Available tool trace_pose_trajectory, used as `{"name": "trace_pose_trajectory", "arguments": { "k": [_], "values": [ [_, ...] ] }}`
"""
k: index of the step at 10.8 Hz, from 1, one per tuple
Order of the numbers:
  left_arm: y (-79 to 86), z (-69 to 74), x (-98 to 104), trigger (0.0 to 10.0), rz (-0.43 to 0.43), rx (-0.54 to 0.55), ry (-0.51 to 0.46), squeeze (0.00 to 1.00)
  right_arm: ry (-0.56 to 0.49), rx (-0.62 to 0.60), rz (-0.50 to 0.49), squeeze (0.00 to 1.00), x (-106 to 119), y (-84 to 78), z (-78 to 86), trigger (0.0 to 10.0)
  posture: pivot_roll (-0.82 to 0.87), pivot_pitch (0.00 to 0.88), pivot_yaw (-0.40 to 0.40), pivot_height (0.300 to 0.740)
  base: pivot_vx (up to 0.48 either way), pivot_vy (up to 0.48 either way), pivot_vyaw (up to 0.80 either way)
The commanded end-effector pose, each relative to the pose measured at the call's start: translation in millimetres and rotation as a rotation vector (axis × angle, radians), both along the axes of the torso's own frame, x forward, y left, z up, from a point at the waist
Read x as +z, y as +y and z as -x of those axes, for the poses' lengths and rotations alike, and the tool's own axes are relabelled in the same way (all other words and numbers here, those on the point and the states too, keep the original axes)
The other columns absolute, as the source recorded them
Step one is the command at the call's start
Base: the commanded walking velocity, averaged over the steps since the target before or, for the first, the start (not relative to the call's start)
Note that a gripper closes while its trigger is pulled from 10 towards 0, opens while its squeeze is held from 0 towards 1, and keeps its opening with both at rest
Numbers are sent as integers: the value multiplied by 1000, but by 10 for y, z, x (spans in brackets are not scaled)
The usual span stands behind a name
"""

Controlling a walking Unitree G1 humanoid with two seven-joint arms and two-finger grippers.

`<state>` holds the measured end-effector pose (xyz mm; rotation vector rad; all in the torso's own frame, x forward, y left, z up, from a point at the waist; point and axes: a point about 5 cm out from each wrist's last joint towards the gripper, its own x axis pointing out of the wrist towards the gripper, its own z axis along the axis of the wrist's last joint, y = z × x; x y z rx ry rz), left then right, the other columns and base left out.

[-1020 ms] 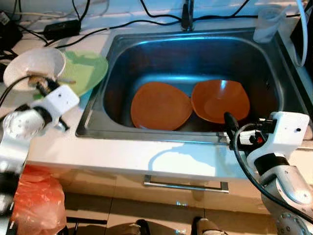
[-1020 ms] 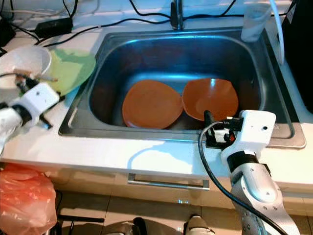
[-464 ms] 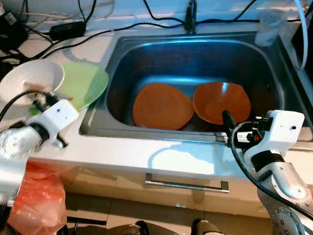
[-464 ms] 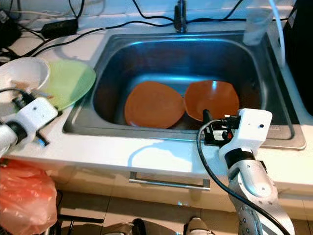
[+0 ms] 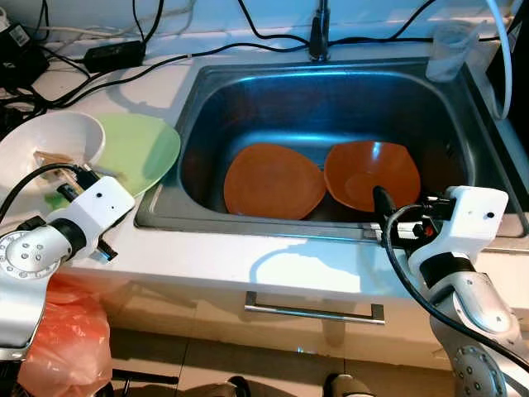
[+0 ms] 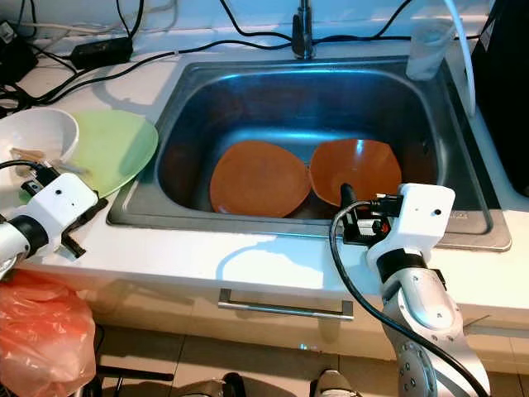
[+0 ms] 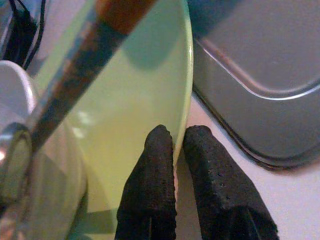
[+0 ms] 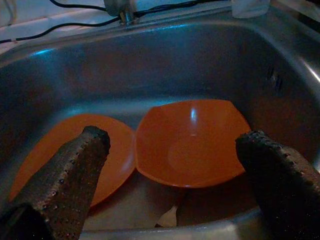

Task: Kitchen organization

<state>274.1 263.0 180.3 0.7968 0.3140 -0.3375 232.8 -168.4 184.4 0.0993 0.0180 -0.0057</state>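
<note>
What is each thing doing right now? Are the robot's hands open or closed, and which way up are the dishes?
Left end effector: shut on the green plate's rim.
Right end effector: open, over the sink's front edge.
Green plate: flat on the counter, beside the sink.
White bowl: upright, cutlery inside.
Orange plate: lying in the sink.
Orange bowl: in the sink, tilted, open side up.
Sink: no water seen.

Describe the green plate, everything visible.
The green plate is pale lime, round, shallow, smooth and plastic-looking. It lies flat on the white counter just left of the sink, its rim near the sink's edge. A white bowl overlaps its left side. The left gripper, fingers nearly together, pinches its near rim.
</note>
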Motion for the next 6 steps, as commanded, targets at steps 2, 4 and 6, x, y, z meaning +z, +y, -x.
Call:
{"name": "trace_pose_trajectory", "arguments": {
  "k": [2, 4, 6],
  "values": [
    [-24, 54, -208, 10000, 40, -17, 123, 1000, 75, 20, -16, 0, -158, 50, -54, 10000, 8, 135, 148, 740, 0, 0, 0],
    [-70, 29, -214, 10000, 83, -29, 134, 1000, 67, 16, -16, 0, -158, 46, -75, 10000, 9, 124, 149, 740, 0, 0, 0],
    [-145, 2, -212, 10000, 108, -44, 124, 1000, 61, 18, -16, 0, -160, 48, -109, 10000, 10, 113, 144, 740, 0, 0, 0]
  ]
}}
